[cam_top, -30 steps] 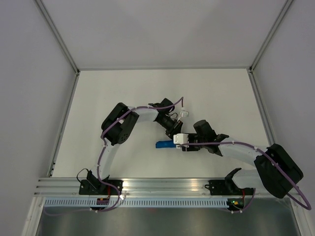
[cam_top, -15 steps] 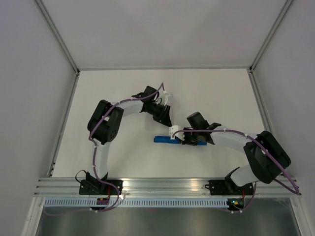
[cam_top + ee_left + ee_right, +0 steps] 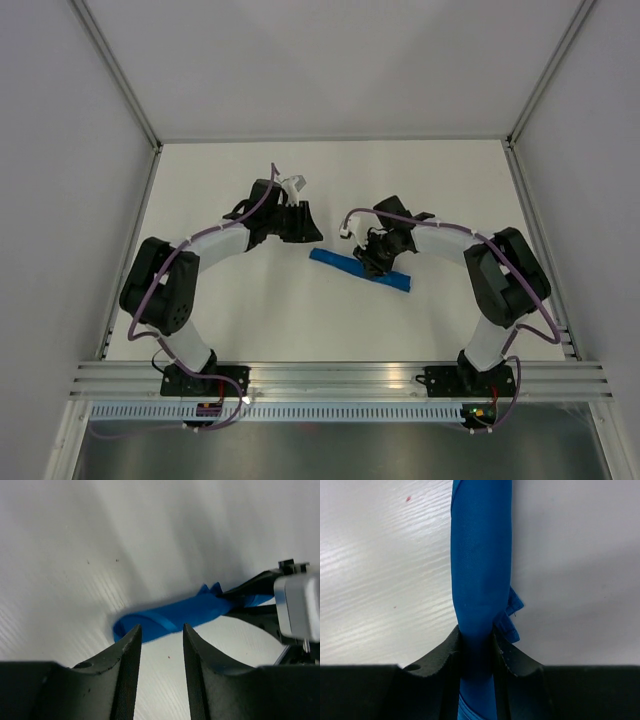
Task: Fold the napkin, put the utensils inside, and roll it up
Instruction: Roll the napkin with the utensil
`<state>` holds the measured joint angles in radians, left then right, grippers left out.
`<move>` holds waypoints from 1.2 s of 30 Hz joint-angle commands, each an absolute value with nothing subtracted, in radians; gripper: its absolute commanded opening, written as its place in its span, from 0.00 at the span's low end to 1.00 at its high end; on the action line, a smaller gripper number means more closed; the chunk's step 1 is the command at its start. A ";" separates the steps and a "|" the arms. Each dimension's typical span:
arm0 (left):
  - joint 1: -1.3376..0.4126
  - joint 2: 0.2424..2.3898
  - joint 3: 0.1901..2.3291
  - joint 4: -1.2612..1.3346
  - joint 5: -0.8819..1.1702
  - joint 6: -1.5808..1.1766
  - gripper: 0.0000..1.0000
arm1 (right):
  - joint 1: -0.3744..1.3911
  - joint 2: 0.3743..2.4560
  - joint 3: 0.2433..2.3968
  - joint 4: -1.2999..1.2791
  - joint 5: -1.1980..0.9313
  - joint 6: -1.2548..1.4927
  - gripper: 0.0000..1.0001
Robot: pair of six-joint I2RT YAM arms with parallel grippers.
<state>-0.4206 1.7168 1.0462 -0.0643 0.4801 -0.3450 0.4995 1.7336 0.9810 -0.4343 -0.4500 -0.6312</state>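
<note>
The blue napkin (image 3: 340, 265) lies rolled into a slim tube on the white table, slanting from upper left to lower right. My right gripper (image 3: 374, 262) is shut on the napkin roll (image 3: 481, 565) near its middle, one finger on each side. A small loose corner of cloth sticks out beside the right finger. My left gripper (image 3: 314, 234) is open and empty, just left of the roll's left end (image 3: 150, 622) and apart from it. The knife is hidden.
The white table (image 3: 250, 320) is bordered by grey walls at left, back and right. A metal rail (image 3: 320, 375) runs along the near edge, where both arm bases stand.
The left arm has swung left and away from the roll. The right gripper has turned and carried the roll from lying level to slanting, a little farther back.
</note>
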 commanded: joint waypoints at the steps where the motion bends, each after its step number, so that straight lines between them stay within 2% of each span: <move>1: -0.442 1.655 0.945 0.070 0.408 -0.534 0.43 | 0.482 1.856 1.034 -0.526 -0.426 -0.488 0.20; 10: -0.569 1.646 0.802 0.311 0.223 -0.730 0.45 | 0.476 1.985 1.154 -0.471 -0.449 -0.261 0.20; 16: -0.653 1.684 0.830 0.350 0.058 -0.820 0.49 | 0.476 2.013 1.169 -0.416 -0.466 -0.158 0.20; 26: -0.713 1.706 0.867 0.262 -0.213 -0.933 0.55 | 0.472 2.013 1.175 -0.301 -0.499 0.024 0.20; 36: -0.744 1.785 0.968 0.144 -0.325 -0.976 0.55 | 0.471 2.017 1.170 -0.252 -0.529 0.090 0.20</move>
